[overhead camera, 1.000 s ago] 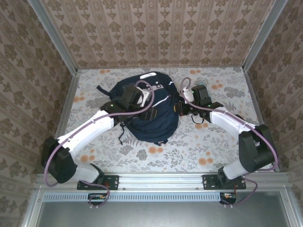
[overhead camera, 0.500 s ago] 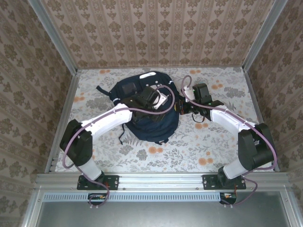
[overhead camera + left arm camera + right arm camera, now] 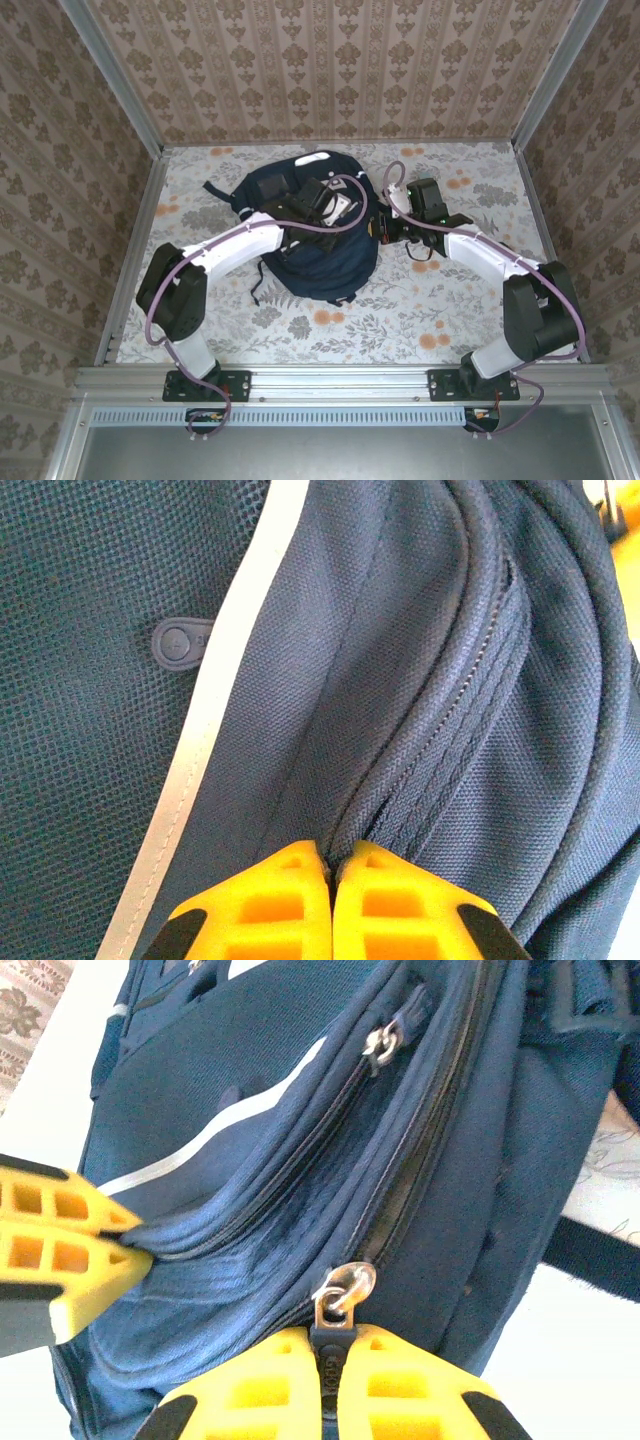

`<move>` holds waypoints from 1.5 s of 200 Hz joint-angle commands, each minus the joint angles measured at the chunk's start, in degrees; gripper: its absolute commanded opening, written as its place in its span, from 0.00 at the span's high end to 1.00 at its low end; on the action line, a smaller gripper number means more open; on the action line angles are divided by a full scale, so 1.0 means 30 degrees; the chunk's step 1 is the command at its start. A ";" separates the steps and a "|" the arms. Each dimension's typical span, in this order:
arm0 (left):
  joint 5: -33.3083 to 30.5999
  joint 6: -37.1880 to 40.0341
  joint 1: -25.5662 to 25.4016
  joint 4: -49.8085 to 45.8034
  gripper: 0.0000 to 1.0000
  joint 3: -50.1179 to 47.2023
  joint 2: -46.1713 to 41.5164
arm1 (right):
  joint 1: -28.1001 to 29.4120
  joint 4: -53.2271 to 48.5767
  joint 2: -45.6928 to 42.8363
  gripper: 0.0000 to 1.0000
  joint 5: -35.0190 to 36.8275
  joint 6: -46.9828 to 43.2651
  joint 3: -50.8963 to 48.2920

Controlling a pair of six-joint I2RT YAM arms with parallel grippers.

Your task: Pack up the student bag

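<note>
Here, student bag point(image 3: 325, 270) lies flat at ctr of table point(image 3: 450, 300). Left gripper point(image 3: 330, 865): fingers together, pinching bag fabric beside zip seam. Right gripper point(image 3: 335, 1348): clamped on zip pull point(image 3: 340, 1295). Tip: left should tension fabric while right draws pull along track, w/o lifting bag.

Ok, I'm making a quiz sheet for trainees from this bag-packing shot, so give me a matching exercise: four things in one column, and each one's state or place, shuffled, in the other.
Things
1. left gripper
2. right gripper
3. upper zipper pull
4. white stripe

States or places
A. hangs free, nothing touching it
B. shut on a fold of the student bag fabric
C. runs slantwise across the navy fabric
D. shut on the lower zipper pull

Pairs: 1-B, 2-D, 3-A, 4-C
</note>
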 commanded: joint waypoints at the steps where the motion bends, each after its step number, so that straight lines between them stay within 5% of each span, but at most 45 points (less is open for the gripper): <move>1: -0.0732 -0.2075 0.0710 0.1463 1.00 0.0561 0.0247 | 0.1217 -0.0004 -0.1696 1.00 -0.1262 -0.0250 -0.0748; 62: -0.0025 -0.3799 0.1080 0.3433 1.00 0.0057 -0.1268 | 0.5014 0.0881 -0.2051 1.00 0.0416 0.0991 -0.2422; 127: 0.3283 -0.5429 0.2241 0.6039 1.00 -0.1816 -0.2300 | 0.5470 0.6924 -0.2771 0.97 -0.1932 0.6020 -0.4775; 217: 0.5182 -0.7031 0.2621 0.7603 1.00 -0.1653 -0.2369 | 0.8235 0.7039 -0.0164 0.97 0.2006 0.6121 -0.3753; 238: 0.5079 -0.6768 0.2817 0.7529 1.00 -0.2107 -0.2548 | 0.7924 0.6975 -0.1115 0.87 0.2300 0.6671 -0.3854; 271: 0.5623 -0.5860 0.3119 0.7479 1.00 -0.3216 -0.3186 | 0.5751 0.5492 -0.3689 0.54 0.2179 0.8172 -0.4243; 300: 0.6005 -0.4801 0.3208 0.7111 1.00 -0.3682 -0.3843 | 0.3570 0.4374 -0.4899 0.35 0.1171 0.9972 -0.4262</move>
